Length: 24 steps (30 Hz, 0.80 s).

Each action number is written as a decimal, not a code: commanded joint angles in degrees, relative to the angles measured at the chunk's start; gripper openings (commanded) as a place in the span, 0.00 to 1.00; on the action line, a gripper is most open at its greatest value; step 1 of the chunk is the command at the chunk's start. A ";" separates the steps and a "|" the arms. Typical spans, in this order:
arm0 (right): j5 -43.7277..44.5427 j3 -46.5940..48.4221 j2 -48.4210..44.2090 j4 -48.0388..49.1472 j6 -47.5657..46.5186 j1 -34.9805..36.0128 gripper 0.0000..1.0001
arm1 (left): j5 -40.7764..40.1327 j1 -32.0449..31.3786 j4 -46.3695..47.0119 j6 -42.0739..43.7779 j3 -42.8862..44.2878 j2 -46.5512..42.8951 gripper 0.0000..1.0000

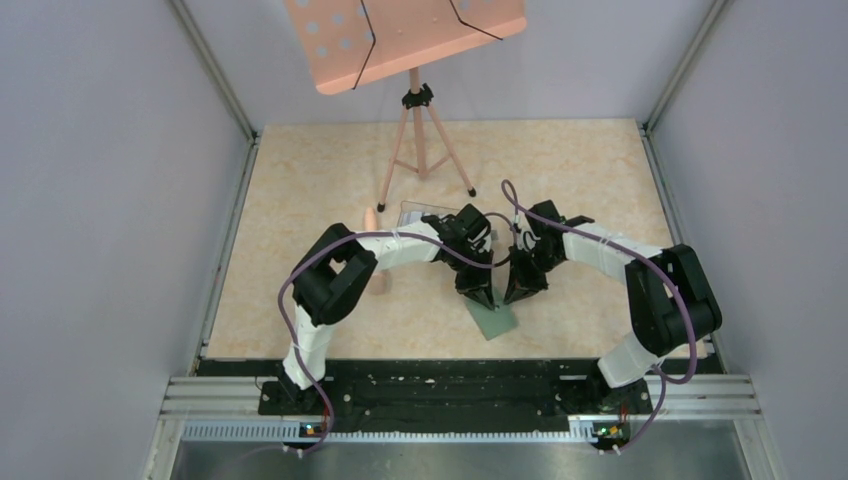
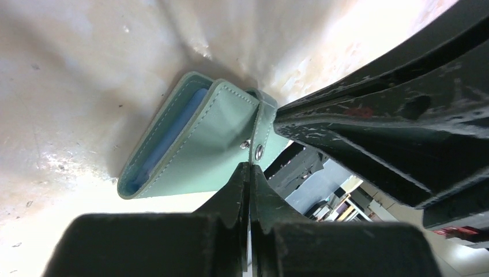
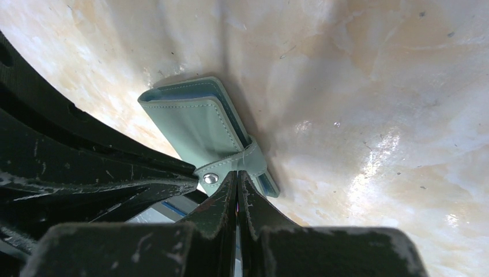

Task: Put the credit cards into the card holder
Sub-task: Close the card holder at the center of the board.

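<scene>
The card holder (image 1: 497, 323) is a folded sage-green wallet (image 2: 202, 144) with blue sleeves showing at its open edge and a snap strap with metal studs. It lies on the table (image 1: 300, 200), casting a shadow. My left gripper (image 1: 487, 300) (image 2: 249, 166) is shut, its tips pinching the strap beside the studs. My right gripper (image 1: 512, 297) (image 3: 237, 173) is shut too, pinching the same strap from the other side of the card holder (image 3: 196, 124). The two grippers' tips nearly meet. The credit cards are out of view.
A clear plastic box (image 1: 425, 215) lies behind the left gripper. A peach peg (image 1: 371, 220) stands by the left arm. A peach music stand (image 1: 405, 35) on a tripod (image 1: 425, 150) rises at the back. Grey walls enclose the table.
</scene>
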 commanded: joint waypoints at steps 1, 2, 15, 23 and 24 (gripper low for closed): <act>-0.97 2.69 -2.44 0.05 -0.36 0.36 0.00 | 0.62 -0.70 -0.76 -0.56 -1.79 -3.26 0.00; -1.16 2.63 -2.39 0.03 -0.44 0.41 0.00 | 0.43 -0.83 -0.74 -0.68 -2.18 -3.37 0.00; -7.31 0.41 0.73 1.72 -2.07 0.40 0.00 | -2.66 -1.30 -1.47 -0.23 -3.32 -1.45 0.00; -7.40 -2.86 3.55 4.48 -2.04 0.73 0.00 | -4.53 -1.30 -0.41 -0.65 -4.94 0.13 0.00; -7.05 -3.25 3.91 4.85 -1.86 0.86 0.00 | -4.64 -1.30 -0.39 -0.70 -4.83 0.44 0.00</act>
